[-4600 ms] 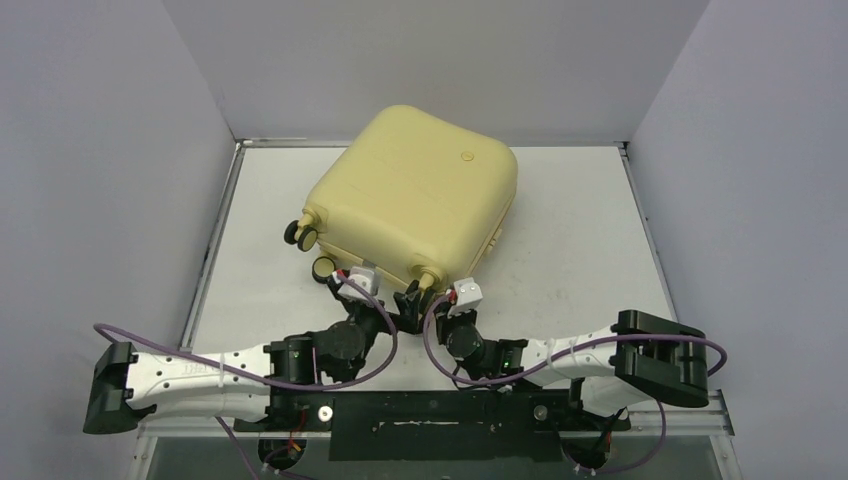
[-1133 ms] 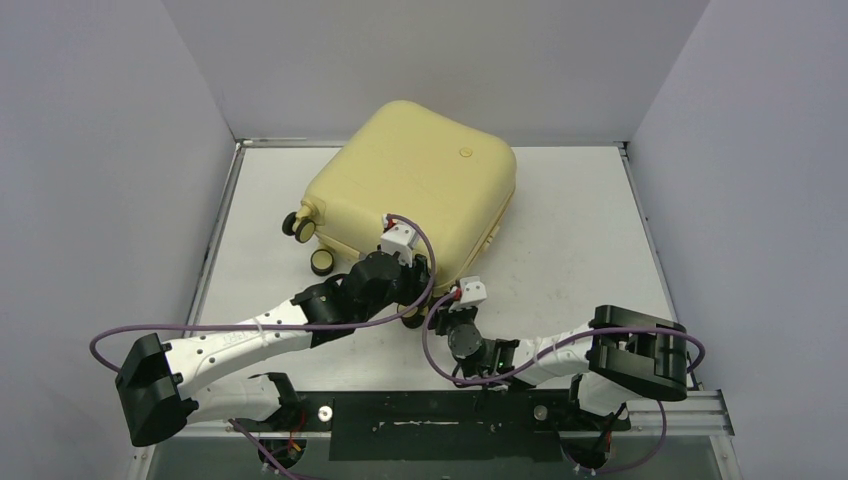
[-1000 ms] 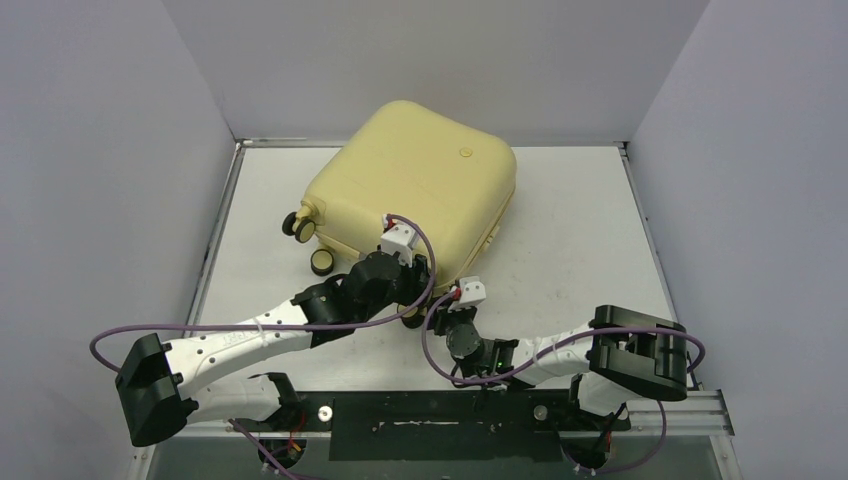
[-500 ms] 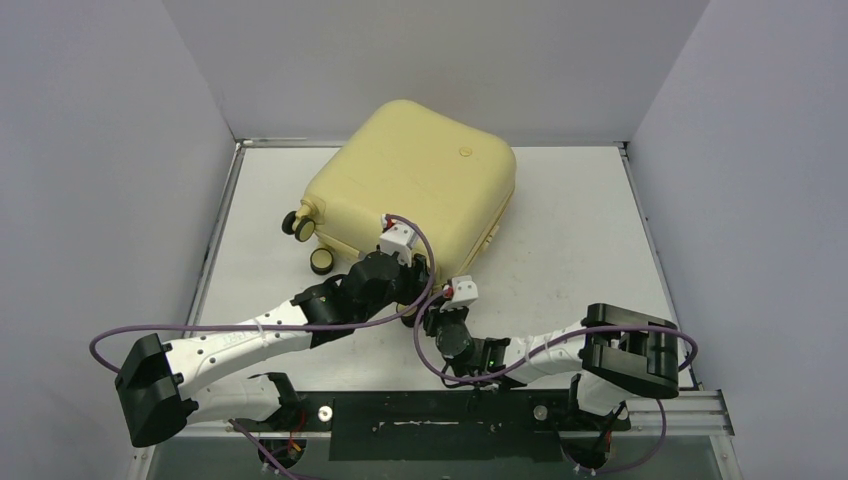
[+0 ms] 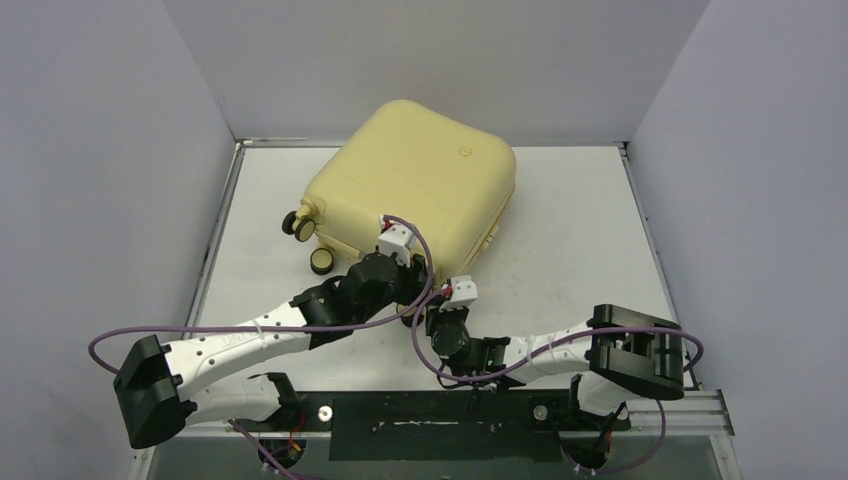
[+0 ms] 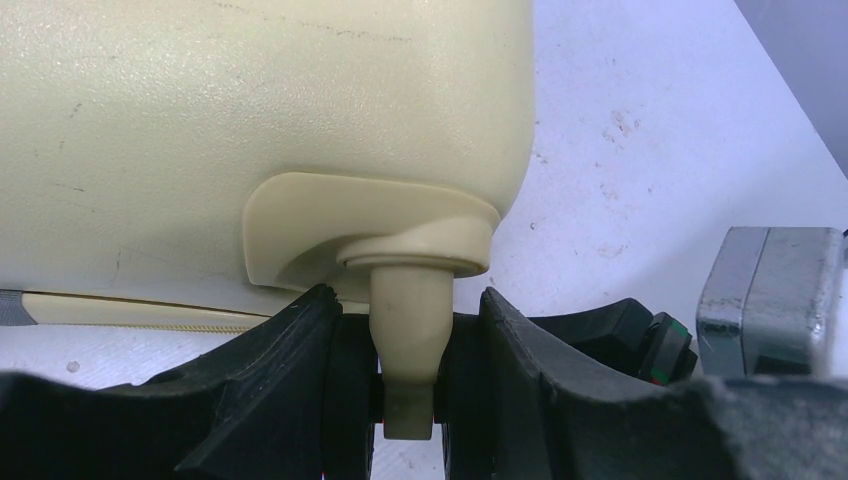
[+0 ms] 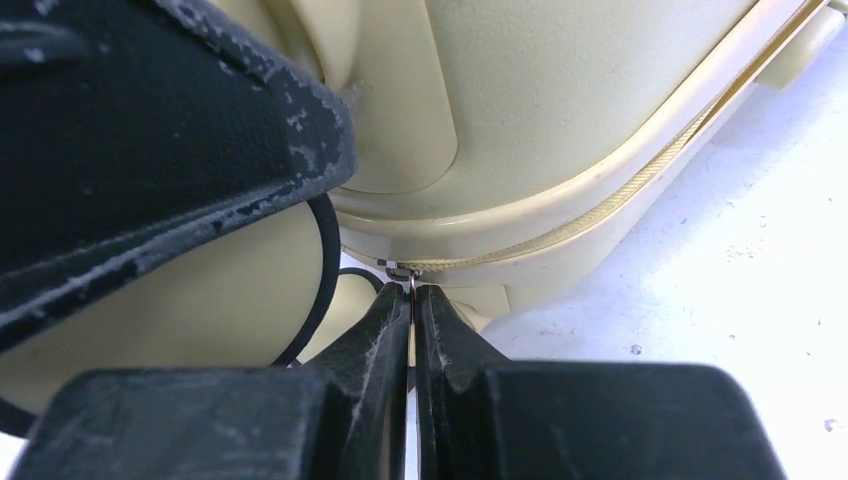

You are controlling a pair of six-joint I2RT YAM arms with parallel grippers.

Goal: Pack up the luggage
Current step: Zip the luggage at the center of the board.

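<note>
1. The table (image 5: 580,220) carries everything. Its near edge is cut off behind my two arm bases.
2. The luggage (image 5: 420,185) lies shut on its broad side, reaching from the far edge to the table's middle. It sits askew: its long axis runs from the near left corner toward the far right corner, with the wheeled end toward the near left.
3. Two wheels (image 5: 300,226) show on the side facing the left edge. The case's nearest corner is hidden beneath my wrists when seen from above.
4. My left pincer (image 6: 408,310) clamps the caster (image 6: 405,360) at that nearest corner, one finger on each side. The cream stem shows between them; the fingers cover most of the wheel halves.
5. My right pincer (image 7: 412,300) is closed, its tips pinched on the zipper pull (image 7: 403,270) along the zip seam (image 7: 600,215). The pull is tiny and hard to make out, and a blurred black shape fills that view's upper left.
</note>
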